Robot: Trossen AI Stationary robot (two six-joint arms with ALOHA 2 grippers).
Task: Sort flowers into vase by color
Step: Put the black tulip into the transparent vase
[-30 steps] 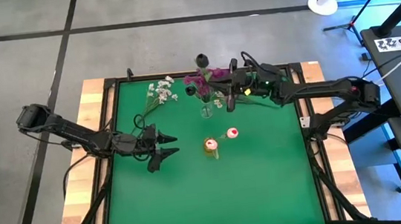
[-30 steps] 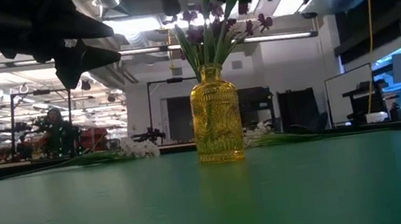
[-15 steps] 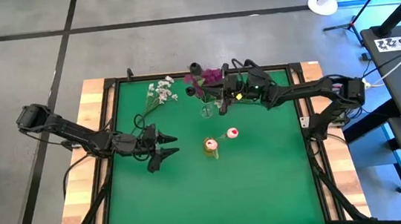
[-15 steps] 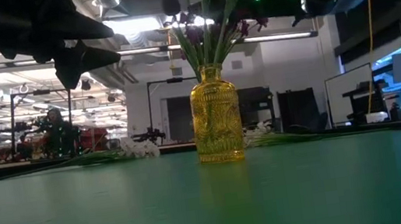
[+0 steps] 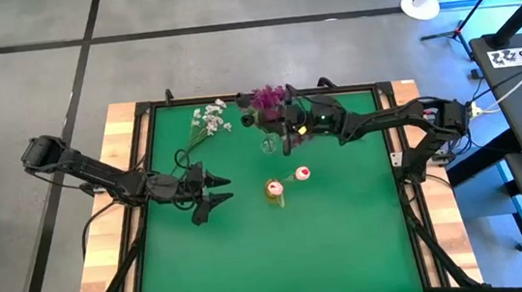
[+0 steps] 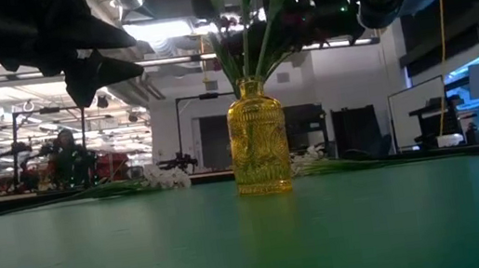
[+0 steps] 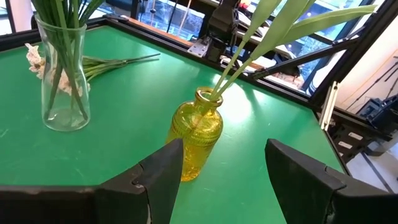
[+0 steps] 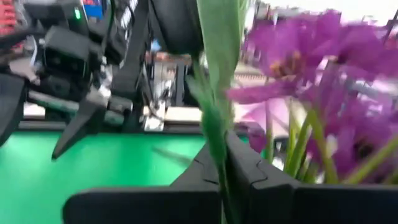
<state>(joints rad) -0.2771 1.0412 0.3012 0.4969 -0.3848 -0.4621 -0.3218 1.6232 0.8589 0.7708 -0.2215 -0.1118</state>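
A clear glass vase (image 5: 268, 145) (image 7: 62, 87) stands near the table's far edge with green stems in it and magenta-purple sprigs (image 5: 267, 97) above. My right gripper (image 5: 288, 131) (image 8: 222, 171) hovers just right of it, shut on a green stem with a dark bud (image 8: 176, 23) at its top. A yellow glass vase (image 5: 275, 191) (image 6: 257, 137) at mid-table holds pale pink buds (image 5: 303, 173). White sprigs (image 5: 208, 122) lie flat on the table at the far left. My left gripper (image 5: 211, 192) (image 7: 227, 177) hangs open left of the yellow vase. My right gripper pinches a green stem (image 8: 216, 134) between its two fingers (image 8: 252, 171), well below the bud. The fingers reach in level from the table's right and lie across the stem. The flower is lifted clear and stands nearly upright among the magenta blossoms.
A dark frame (image 5: 148, 138) runs round the green table. Open green surface (image 5: 282, 251) lies on the near half. A person (image 6: 67, 158) sits far back in the room beyond the table.
My right gripper has moved toward the table's left, up to the clear vase, still shut on the stem. The held flower's dark bud has swung from beyond the magenta sprigs to their left side.
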